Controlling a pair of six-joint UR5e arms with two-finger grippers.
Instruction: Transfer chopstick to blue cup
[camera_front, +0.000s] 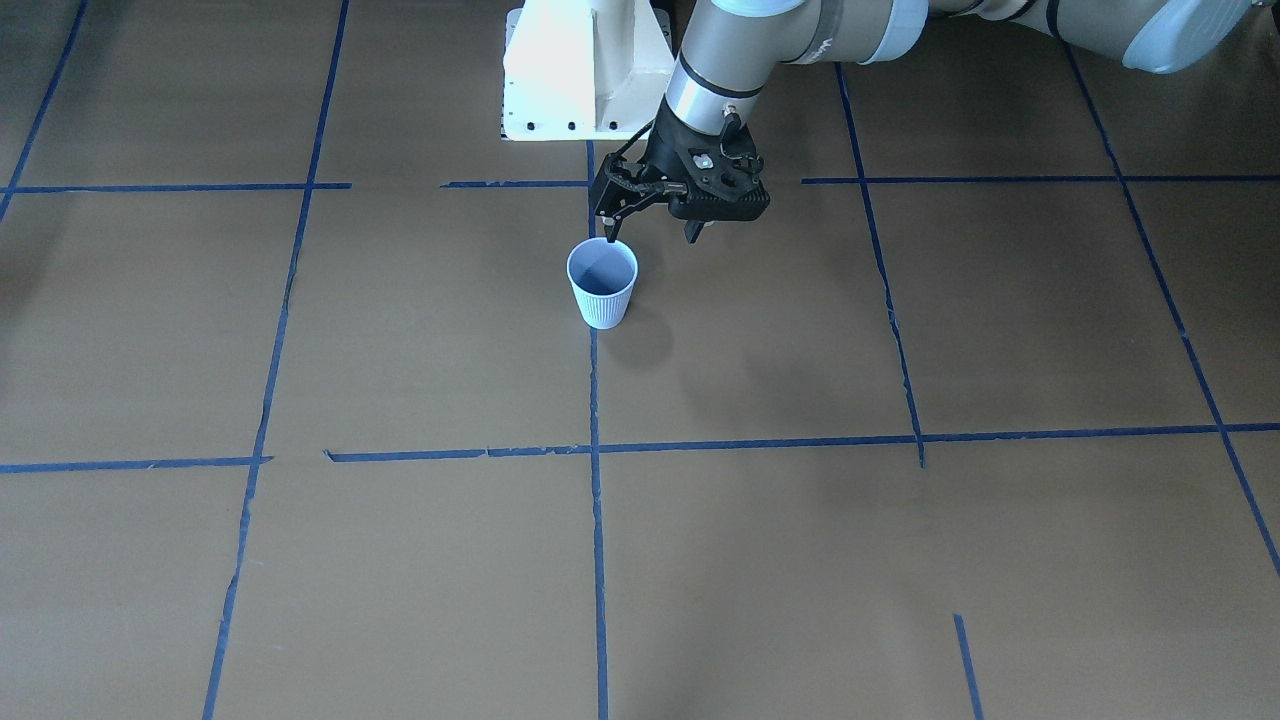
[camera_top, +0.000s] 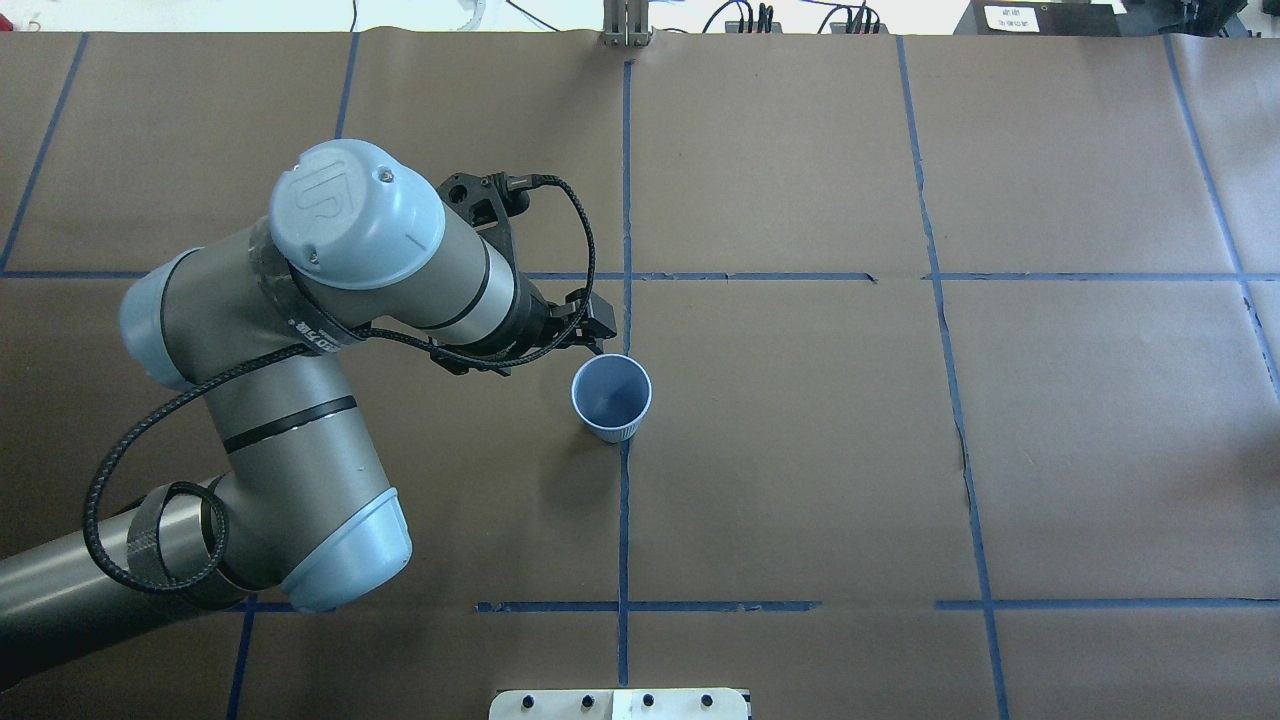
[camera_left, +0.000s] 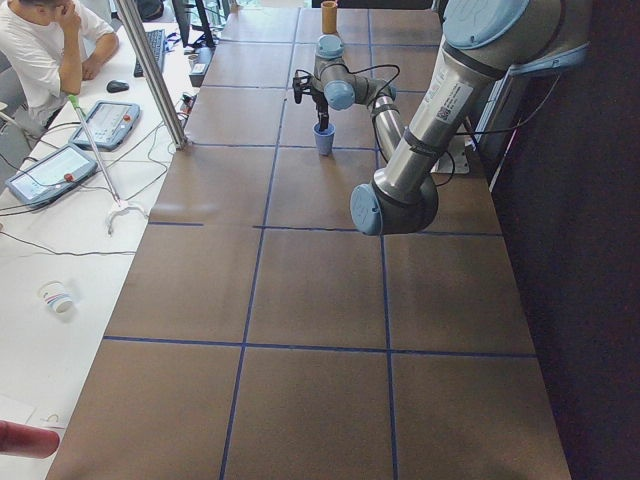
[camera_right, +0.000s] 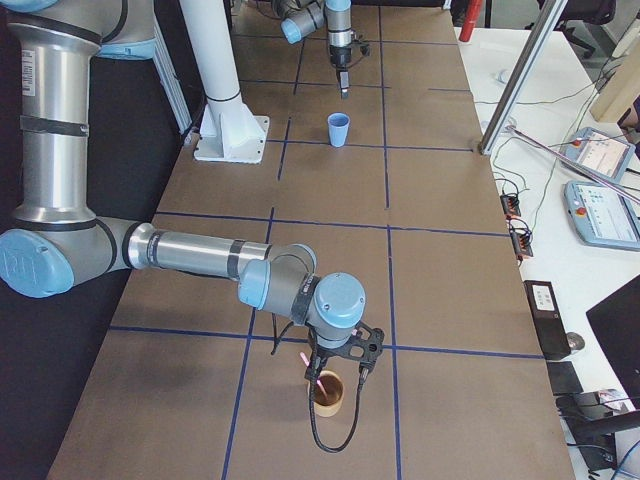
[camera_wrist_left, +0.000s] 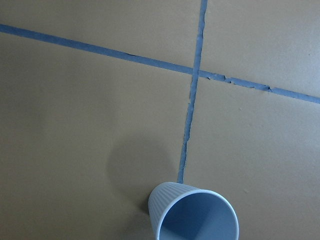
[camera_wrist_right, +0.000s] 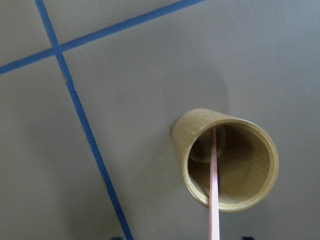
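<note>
The blue cup (camera_front: 603, 285) (camera_top: 612, 398) (camera_wrist_left: 192, 215) stands upright with nothing in it near the table's middle. My left gripper (camera_front: 650, 232) (camera_top: 598, 340) hangs just above its rim on the robot's side, open and holding nothing. The pinkish chopstick (camera_wrist_right: 214, 175) (camera_right: 316, 381) leans inside a brown wooden cup (camera_wrist_right: 185, 135) (camera_right: 330, 395) at the table's end on my right. My right gripper (camera_right: 336, 375) hovers right over that cup. Its fingertips (camera_wrist_right: 118, 238) show only as two dark bits set apart at the wrist view's lower edge, the chopstick passing between them untouched.
The white robot base mount (camera_front: 585, 70) (camera_right: 225, 120) stands behind the blue cup. Blue tape lines (camera_top: 625, 500) grid the brown table. A side bench with tablets (camera_left: 50, 175), a pole (camera_left: 150, 70), a paper cup (camera_left: 57, 297) and a seated person (camera_left: 40, 50) runs along the far edge.
</note>
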